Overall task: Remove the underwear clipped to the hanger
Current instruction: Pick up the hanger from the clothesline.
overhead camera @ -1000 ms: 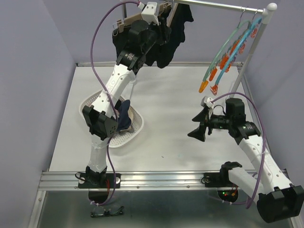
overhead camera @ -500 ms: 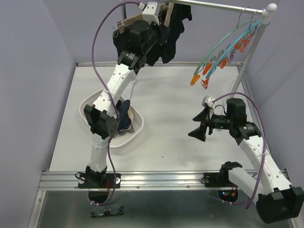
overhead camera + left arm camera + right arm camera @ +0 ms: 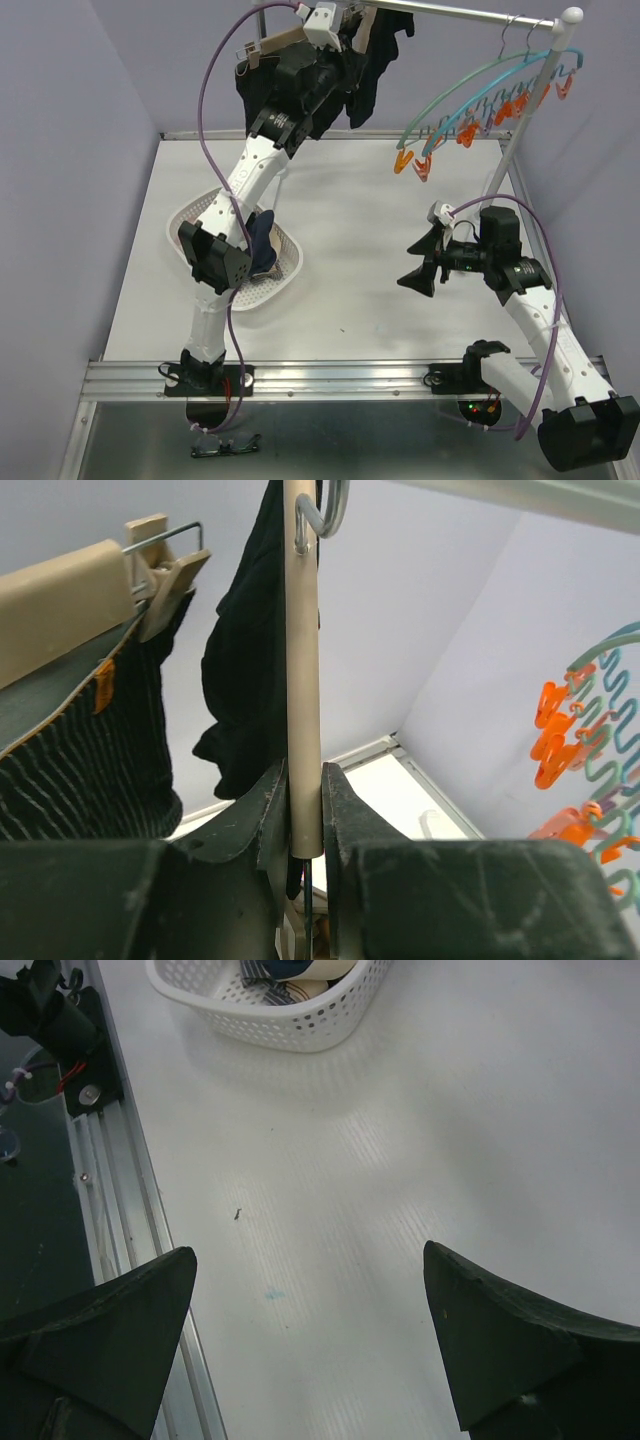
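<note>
Two changes: left end effector (image 3: 303, 815) clamps beige hanger (image 3: 302, 630); teal clip hangers (image 3: 450, 92) swung higher. Right end effector (image 3: 310, 1255) wide.

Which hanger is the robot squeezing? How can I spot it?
Find the silver rail across the top and follow it left to the black underwear. The tan hanger there sits clamped in the left gripper. The teal hangers on the right have orange clips, and the other tan hanger beside it is not gripped.
</note>
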### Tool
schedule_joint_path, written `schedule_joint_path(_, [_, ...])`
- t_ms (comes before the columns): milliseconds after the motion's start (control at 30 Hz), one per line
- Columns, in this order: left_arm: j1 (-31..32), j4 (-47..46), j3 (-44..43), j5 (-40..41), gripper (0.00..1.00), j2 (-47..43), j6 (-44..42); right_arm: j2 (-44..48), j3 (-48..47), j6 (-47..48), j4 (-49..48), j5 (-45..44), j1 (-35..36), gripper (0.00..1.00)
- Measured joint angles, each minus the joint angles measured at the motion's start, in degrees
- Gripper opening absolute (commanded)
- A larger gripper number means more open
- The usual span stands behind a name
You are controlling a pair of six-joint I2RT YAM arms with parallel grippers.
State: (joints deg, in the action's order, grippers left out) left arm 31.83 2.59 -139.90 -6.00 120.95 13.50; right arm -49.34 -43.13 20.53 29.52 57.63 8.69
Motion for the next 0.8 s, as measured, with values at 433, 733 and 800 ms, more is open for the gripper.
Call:
schedule_joint_path(433, [1.2,2.0,3.8,-0.7,0.00,-6.0,-1.5,0.3,0.0,0.0,0.0,0.0,-0.1,1.00])
schedule_joint_path(733, [1.2,2.1,5.5,-1.0,0.00,-7.1,-3.3,0.3,0.0,0.0,0.0,0.1,-0.5,1.00])
schedule_joint_path(800, [1.2,2.5,6.2,-0.8,0.00,-7.6,-3.8,0.3,0.0,0.0,0.0,0.1,-0.5,1.00])
